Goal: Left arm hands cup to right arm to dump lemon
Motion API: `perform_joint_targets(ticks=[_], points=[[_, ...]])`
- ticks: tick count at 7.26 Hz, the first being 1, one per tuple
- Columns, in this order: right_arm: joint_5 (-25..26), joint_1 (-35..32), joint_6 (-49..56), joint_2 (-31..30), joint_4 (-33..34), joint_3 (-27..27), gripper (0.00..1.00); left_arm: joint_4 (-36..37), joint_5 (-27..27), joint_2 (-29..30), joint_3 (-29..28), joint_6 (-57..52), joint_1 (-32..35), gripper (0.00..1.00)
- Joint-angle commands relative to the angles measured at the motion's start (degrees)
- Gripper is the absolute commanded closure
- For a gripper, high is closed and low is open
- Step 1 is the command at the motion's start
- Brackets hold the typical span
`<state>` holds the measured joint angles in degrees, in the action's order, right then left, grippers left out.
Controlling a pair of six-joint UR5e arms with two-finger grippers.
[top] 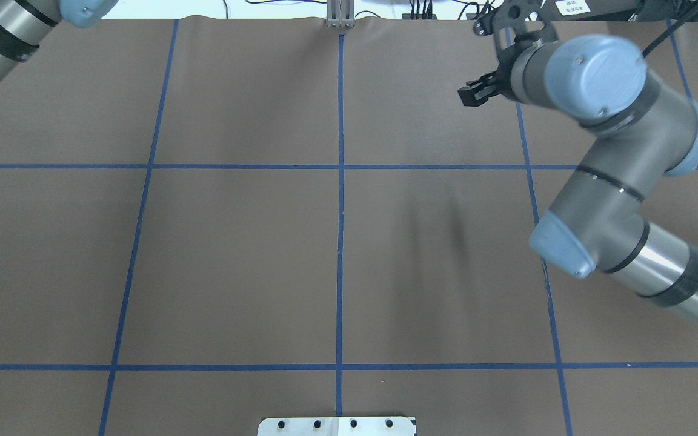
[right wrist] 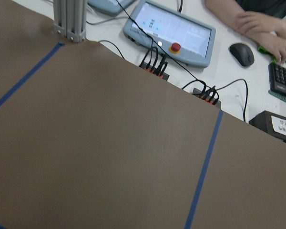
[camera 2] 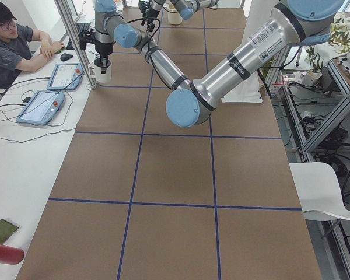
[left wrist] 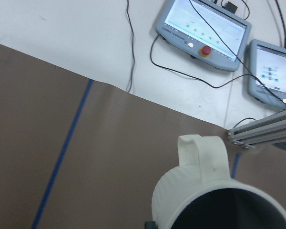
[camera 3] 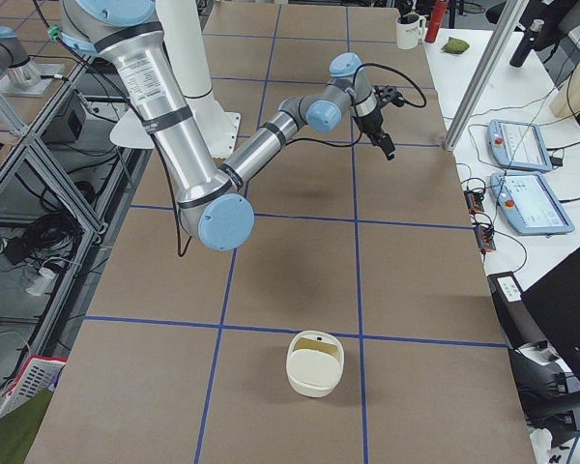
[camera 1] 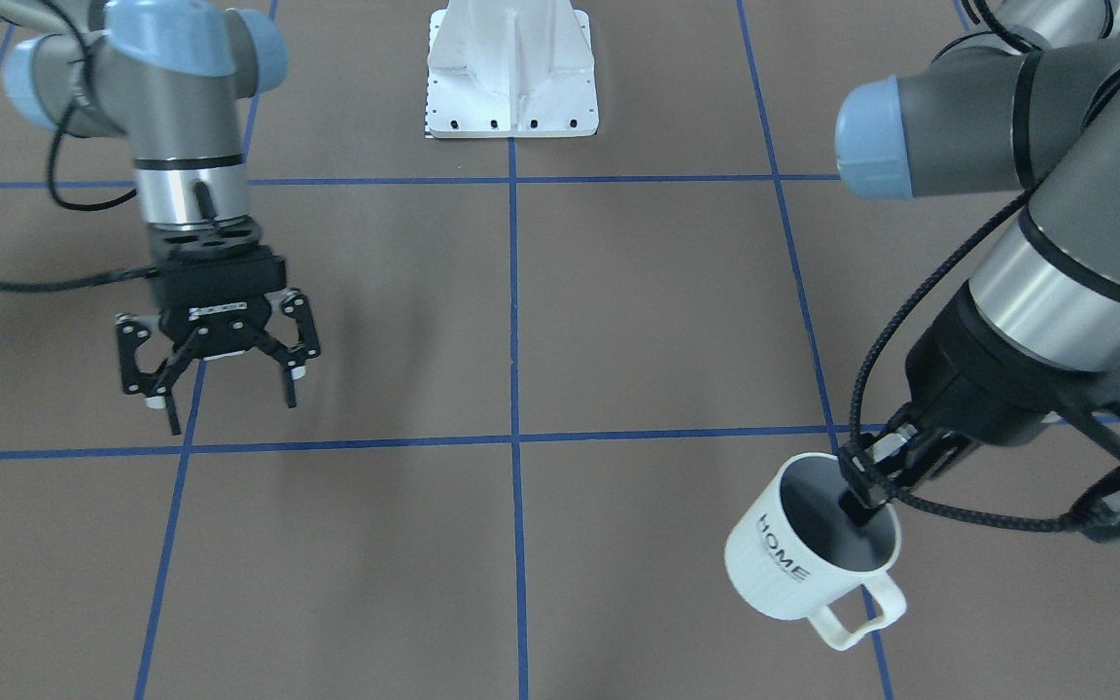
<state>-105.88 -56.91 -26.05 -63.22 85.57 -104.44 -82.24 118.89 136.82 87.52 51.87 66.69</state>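
Note:
The cream-white cup (camera 1: 798,554) with dark "HOME" lettering hangs tilted above the table at the operators' edge. My left gripper (camera 1: 861,501) is shut on its rim, with one finger inside the grey interior. The handle points away from the gripper. The left wrist view shows the cup (left wrist: 200,191) from above, its inside dark. The cup also shows small in the exterior left view (camera 2: 102,70). No lemon shows in any view. My right gripper (camera 1: 232,413) is open and empty, fingers down well above the table, far from the cup.
A white mounting plate (camera 1: 511,68) stands at the robot's side of the table. A cream basket-like container (camera 3: 315,362) sits on the table near the robot's right end. An aluminium post (right wrist: 69,19), control tablets (left wrist: 202,21) and an operator (camera 2: 11,46) are beyond the far edge.

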Motion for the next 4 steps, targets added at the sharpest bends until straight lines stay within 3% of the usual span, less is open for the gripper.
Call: perform_joint_targets(ticks=[1,3,4], points=[[-12.6,-9.6,5.1,-0.1,13.0,-0.6,0.0,3.0,0.1,-14.2,9.0,-13.7,-0.1,1.0],[-17.2,-15.2,15.5,0.0,21.3,-0.2,0.0,3.1,7.7,-24.8,12.4,-23.5,0.9,1.0],[-18.7,-16.7,19.2,-0.1,25.3,-0.1,0.0,3.0,8.0,-29.6,13.6,-25.2,1.1,1.0]])
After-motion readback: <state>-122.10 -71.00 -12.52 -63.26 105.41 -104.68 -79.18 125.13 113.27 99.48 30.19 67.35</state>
